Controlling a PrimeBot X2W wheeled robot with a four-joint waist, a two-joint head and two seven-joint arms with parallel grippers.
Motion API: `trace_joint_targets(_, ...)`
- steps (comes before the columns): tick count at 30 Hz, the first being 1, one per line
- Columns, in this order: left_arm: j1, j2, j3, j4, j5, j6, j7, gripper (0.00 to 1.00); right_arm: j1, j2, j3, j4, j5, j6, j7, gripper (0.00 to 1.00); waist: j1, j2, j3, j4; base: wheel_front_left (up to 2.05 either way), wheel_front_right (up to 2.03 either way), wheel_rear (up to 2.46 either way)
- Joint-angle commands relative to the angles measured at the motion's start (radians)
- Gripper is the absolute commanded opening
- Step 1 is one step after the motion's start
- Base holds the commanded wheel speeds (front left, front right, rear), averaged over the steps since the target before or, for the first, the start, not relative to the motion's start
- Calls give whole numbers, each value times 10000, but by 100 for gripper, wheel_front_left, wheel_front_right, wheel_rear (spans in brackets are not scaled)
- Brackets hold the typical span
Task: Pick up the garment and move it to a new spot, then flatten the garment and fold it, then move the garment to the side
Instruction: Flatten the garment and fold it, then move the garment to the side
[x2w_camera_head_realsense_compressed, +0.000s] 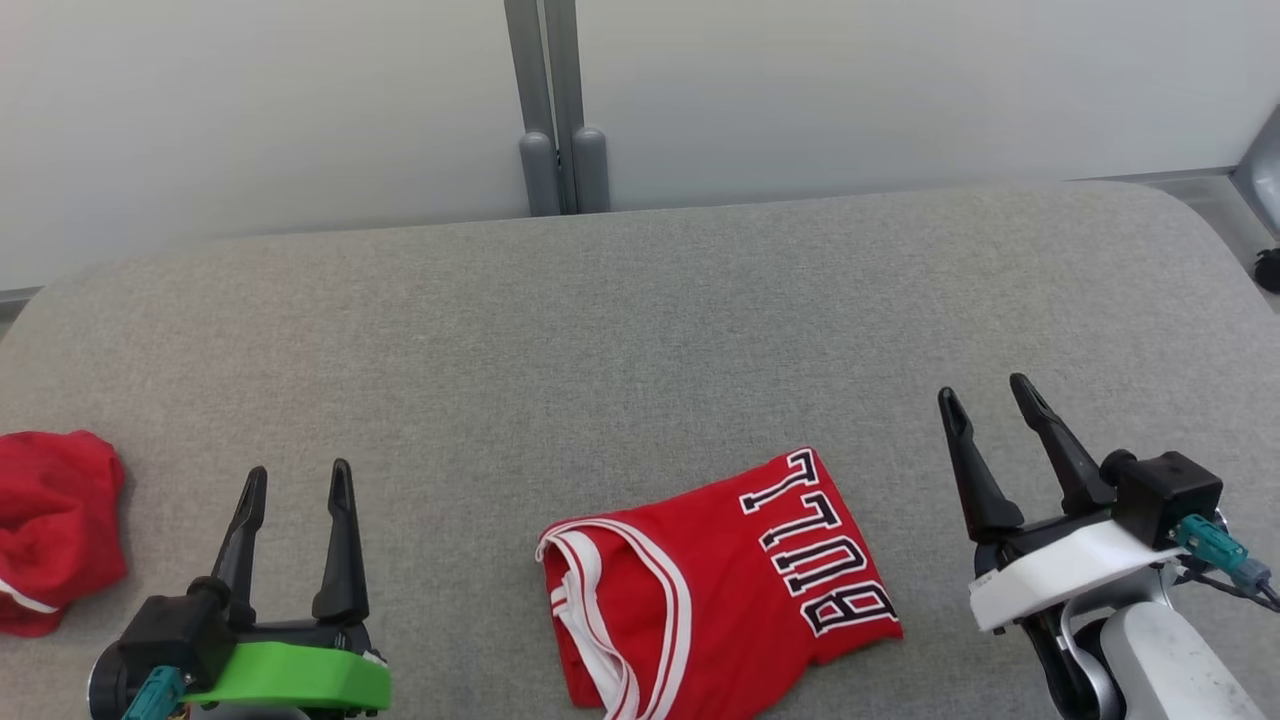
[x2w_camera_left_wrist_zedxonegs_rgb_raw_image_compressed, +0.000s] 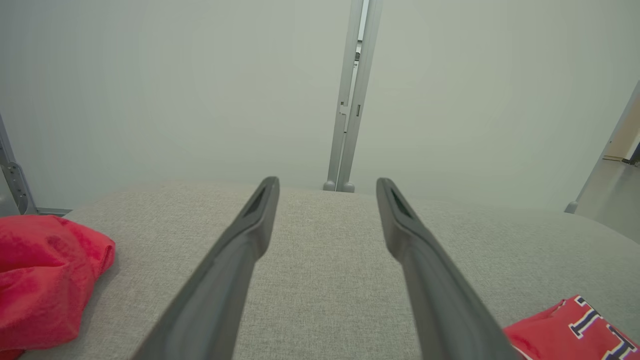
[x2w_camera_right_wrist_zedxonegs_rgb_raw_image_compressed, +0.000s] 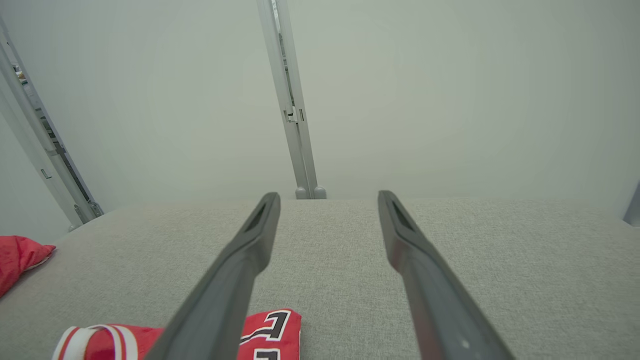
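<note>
Garment (x2w_camera_head_realsense_compressed: 715, 585), a folded red jersey, lies centre-right on your bench (x2w_camera_head_realsense_compressed: 640, 330). Leftmost, a crumpled red cloth (x2w_camera_head_realsense_compressed: 50, 530) sits at the left edge; left gripper (x2w_camera_head_realsense_compressed: 300, 468) fingers spread, empty; past the jersey, right gripper (x2w_camera_head_realsense_compressed: 982, 386) likewise. Bare bench runs to the far edge.

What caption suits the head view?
Folded red jersey on grey surface between open left gripper and open right gripper.

left gripper (x2w_camera_head_realsense_compressed: 300, 467): two long dark tapered fingers (x2w_camera_head_realsense_compressed: 340, 545) with slotted tips, black base (x2w_camera_head_realsense_compressed: 170, 630), bright green cover (x2w_camera_head_realsense_compressed: 290, 678), teal plug (x2w_camera_head_realsense_compressed: 155, 692) | right gripper (x2w_camera_head_realsense_compressed: 984, 386): same dark fingers, white cover (x2w_camera_head_realsense_compressed: 1060, 570), black box (x2w_camera_head_realsense_compressed: 1165, 490), second teal plug (x2w_camera_head_realsense_compressed: 1215, 545) with dark cable (x2w_camera_head_realsense_compressed: 1262, 592) | forearm (x2w_camera_head_realsense_compressed: 1170, 660): pale grey, smooth, lightly scuffed
</note>
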Motion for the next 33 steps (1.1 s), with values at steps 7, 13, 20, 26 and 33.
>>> trace_joint_targets(7,-125,-56,127,81,278,-75,1,100,189,112,16,-87,-436,0,-38,100,0,0,102,-155,0,0,0)
trace_joint_targets(13,-172,-112,147,152,391,-97,1,100,125,130,-72,50,-599,0,-39,100,0,0,101,-54,0,0,0)
trace_joint_targets(20,-171,-172,188,171,483,-141,1,100,66,158,-162,271,-645,0,-40,100,0,0,133,42,0,0,0)
trace_joint_targets(26,-243,-201,144,197,505,-170,1,100,-94,298,-207,847,-427,0,375,100,0,0,225,242,0,0,0)
trace_joint_targets(33,-402,-229,69,264,505,-217,1,100,-1070,368,319,2122,625,-1,2632,100,0,0,449,750,0,0,0)
